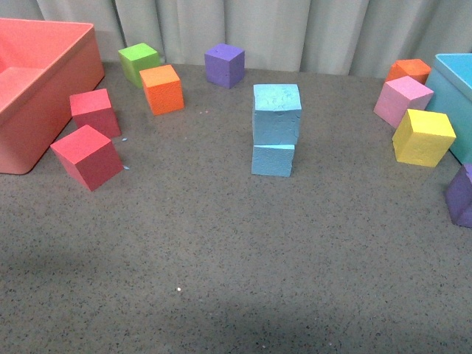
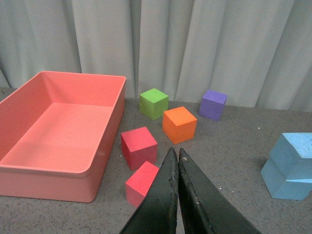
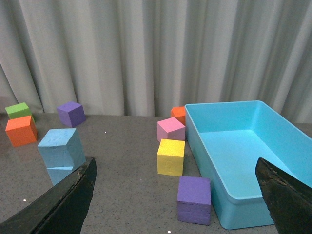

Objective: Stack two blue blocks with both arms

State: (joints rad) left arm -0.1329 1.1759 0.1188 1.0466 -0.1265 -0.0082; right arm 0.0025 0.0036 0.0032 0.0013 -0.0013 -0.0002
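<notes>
The two blue blocks stand stacked in the middle of the grey table: the upper one (image 1: 276,112) sits on the lower one (image 1: 273,159), turned slightly askew. The stack also shows in the left wrist view (image 2: 292,165) and in the right wrist view (image 3: 59,152). Neither arm shows in the front view. My left gripper (image 2: 175,152) is shut and empty, well away from the stack, above a red cube (image 2: 142,182). My right gripper (image 3: 175,168) is open wide and empty, also away from the stack.
A salmon-red bin (image 1: 29,96) stands at the left, a teal bin (image 1: 456,103) at the right. Red cubes (image 1: 88,155), green (image 1: 139,63), orange (image 1: 162,88) and purple (image 1: 224,65) cubes lie left and back. Pink (image 1: 402,99), yellow (image 1: 422,137), orange (image 1: 409,71) and purple (image 1: 463,195) cubes lie right.
</notes>
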